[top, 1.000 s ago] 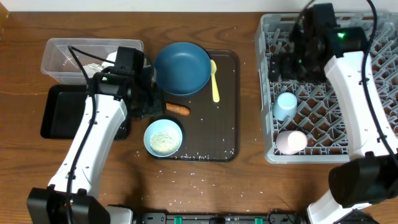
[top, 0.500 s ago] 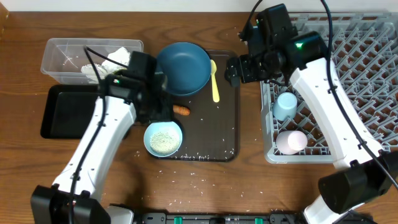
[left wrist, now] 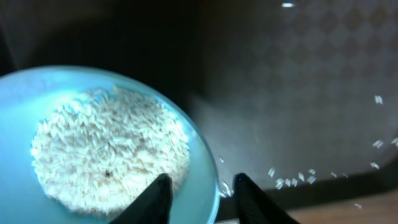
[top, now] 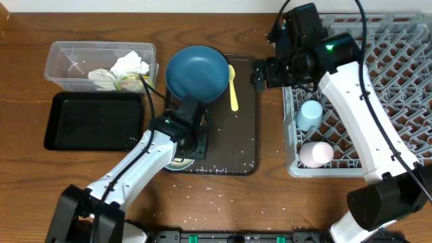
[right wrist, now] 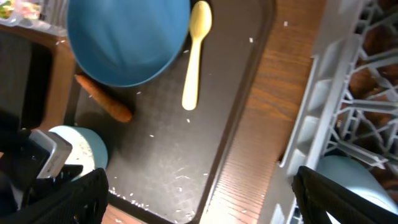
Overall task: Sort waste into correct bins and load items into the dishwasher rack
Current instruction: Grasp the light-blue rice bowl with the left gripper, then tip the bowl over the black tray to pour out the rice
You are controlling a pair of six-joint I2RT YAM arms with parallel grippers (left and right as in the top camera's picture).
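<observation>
**Left hand at the rice bowl; right hand empty by the rack**

1 small pale blue bowl (left wrist: 177, 118), heaped with white rice (left wrist: 106, 146), sits at the near left corner of the dark brown serving tray (top: 233, 145). Left hand (left wrist: 202, 193) is low over it, fingers partly open, 1 inside the rim and 1 outside, not clamped on it.

Loose rice grains (left wrist: 280, 180) lie on the tray beside the bowl, with more on the tabletop (top: 270, 202) in front. Carrot (right wrist: 102, 101) lies on the tray between this bowl and the large dark blue bowl (top: 197, 73). Yellow spoon (top: 233, 88) lies just right of the big bowl.

Napkins (top: 125, 67) are in the clear tub (top: 61, 50), with the black tray (top: 88, 121) just in front of it.

Right hand (right wrist: 199, 177) is spread wide, holding nothing, above the serving tray's right edge, next to the rack (top: 405, 61). In the rack are the pale blue cup (top: 310, 113) and the pinkish-white cup (top: 316, 154).
</observation>
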